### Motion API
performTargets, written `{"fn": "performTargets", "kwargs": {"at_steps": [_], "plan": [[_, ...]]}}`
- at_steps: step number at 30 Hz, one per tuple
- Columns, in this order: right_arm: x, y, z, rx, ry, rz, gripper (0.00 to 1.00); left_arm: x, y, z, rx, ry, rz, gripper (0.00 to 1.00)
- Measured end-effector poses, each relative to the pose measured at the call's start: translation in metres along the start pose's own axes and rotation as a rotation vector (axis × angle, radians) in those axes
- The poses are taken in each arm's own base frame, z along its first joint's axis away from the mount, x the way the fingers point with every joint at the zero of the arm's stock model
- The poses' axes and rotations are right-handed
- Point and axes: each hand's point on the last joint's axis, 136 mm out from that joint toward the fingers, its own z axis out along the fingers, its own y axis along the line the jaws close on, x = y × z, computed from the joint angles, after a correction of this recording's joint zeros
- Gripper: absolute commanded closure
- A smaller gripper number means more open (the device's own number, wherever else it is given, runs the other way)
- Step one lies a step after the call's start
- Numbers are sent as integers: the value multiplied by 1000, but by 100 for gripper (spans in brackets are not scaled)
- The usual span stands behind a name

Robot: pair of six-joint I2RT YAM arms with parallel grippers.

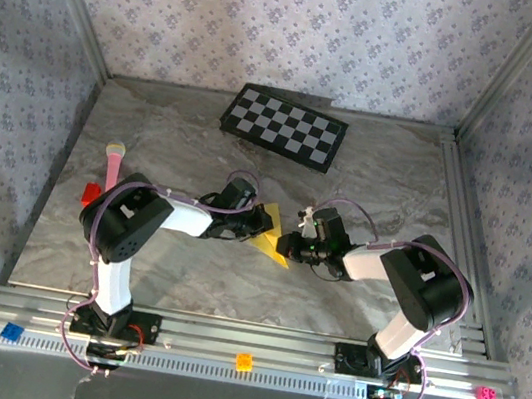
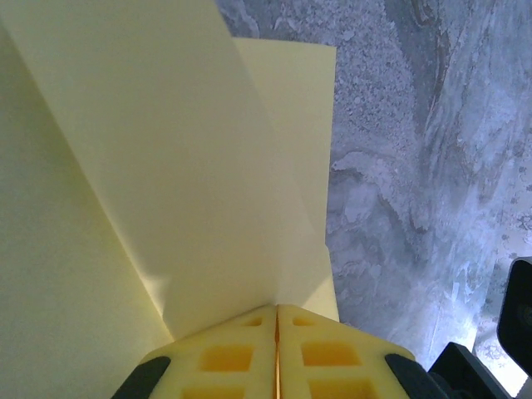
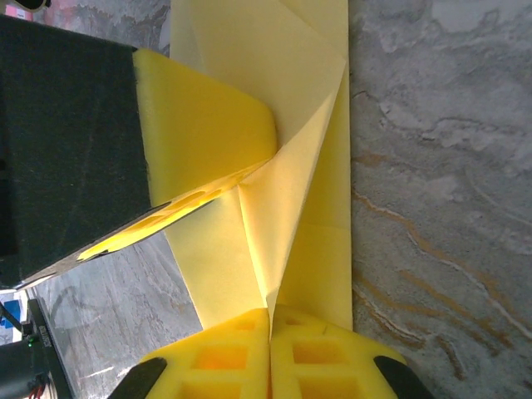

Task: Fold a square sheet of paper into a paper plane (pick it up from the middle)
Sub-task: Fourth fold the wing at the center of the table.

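Observation:
The square sheet of paper (image 1: 271, 242) is yellow and lies folded between my two grippers on the middle of the table. My left gripper (image 1: 260, 223) is shut on one side of it. In the left wrist view its yellow fingertips (image 2: 276, 309) pinch a crease, and wide flaps of paper (image 2: 166, 166) rise away from them. My right gripper (image 1: 293, 245) is shut on the opposite side. In the right wrist view its tips (image 3: 270, 312) clamp a raised fold of the paper (image 3: 299, 158). A left finger (image 3: 199, 137) grips the same sheet further up.
A black-and-white checkerboard (image 1: 283, 127) lies at the back of the marble table (image 1: 389, 189). A pink-handled tool (image 1: 112, 163) and a red block (image 1: 91, 194) sit at the left. Blue (image 1: 12, 331), orange (image 1: 243, 361) and pink (image 1: 485, 395) blocks rest on the near rail.

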Motion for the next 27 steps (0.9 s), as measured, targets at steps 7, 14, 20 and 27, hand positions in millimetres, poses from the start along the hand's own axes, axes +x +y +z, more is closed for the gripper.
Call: {"fn": "performTargets", "kwargs": {"at_steps": [7, 14, 20, 27], "plan": [[1, 2, -1, -3, 17, 8, 85, -1, 2, 0, -4, 0, -4, 91], [6, -2, -9, 31, 45, 27, 84, -5, 3, -1, -6, -7, -10, 91], [11, -5, -13, 32, 72, 26, 85, -5, 3, -1, -6, -8, -11, 91], [14, -6, -12, 17, 100, 23, 87, -5, 4, -1, -6, -8, -12, 91]]}}
